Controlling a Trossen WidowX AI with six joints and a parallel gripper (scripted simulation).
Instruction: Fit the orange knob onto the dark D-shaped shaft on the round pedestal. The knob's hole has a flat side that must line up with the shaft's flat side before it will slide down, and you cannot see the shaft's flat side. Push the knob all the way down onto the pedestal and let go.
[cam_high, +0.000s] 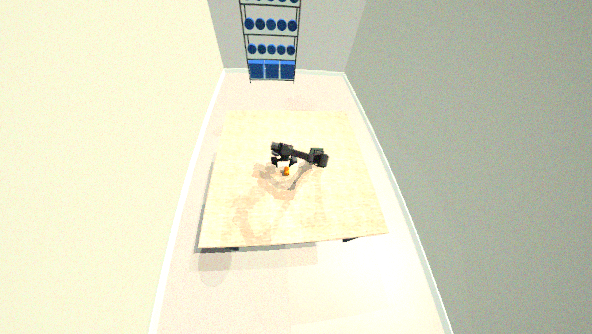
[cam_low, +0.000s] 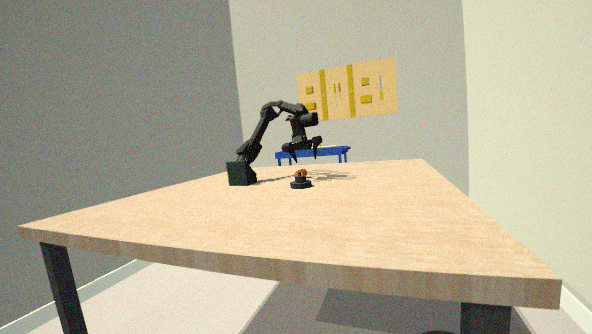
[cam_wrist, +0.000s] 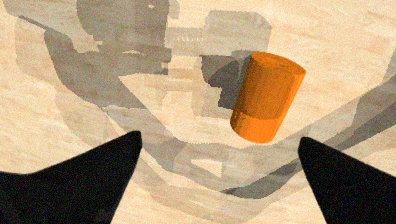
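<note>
The claw (cam_high: 284, 163) (cam_low: 305, 159) (cam_wrist: 220, 141) is hovering spread and empty above the orange knob (cam_high: 286, 171) (cam_low: 301, 172) (cam_wrist: 267, 97), which is lying on the counter (cam_high: 300, 220) (cam_low: 320, 215) (cam_wrist: 30, 135); the grasp seems to be coming up, calling for centring the fingers over the knob, then lowering around it

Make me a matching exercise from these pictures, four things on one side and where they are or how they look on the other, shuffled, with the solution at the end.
Things:
1. Orange knob
2. Claw
3. Round pedestal
4. Blue cart

Places and states:
A. Beyond the far edge of the wooden table
B. Dark, standing on the tabletop
C. Off the pedestal, below the arm's grasping end
D. Open, holding nothing

Right pairs: 1-C, 2-D, 3-B, 4-A
</note>
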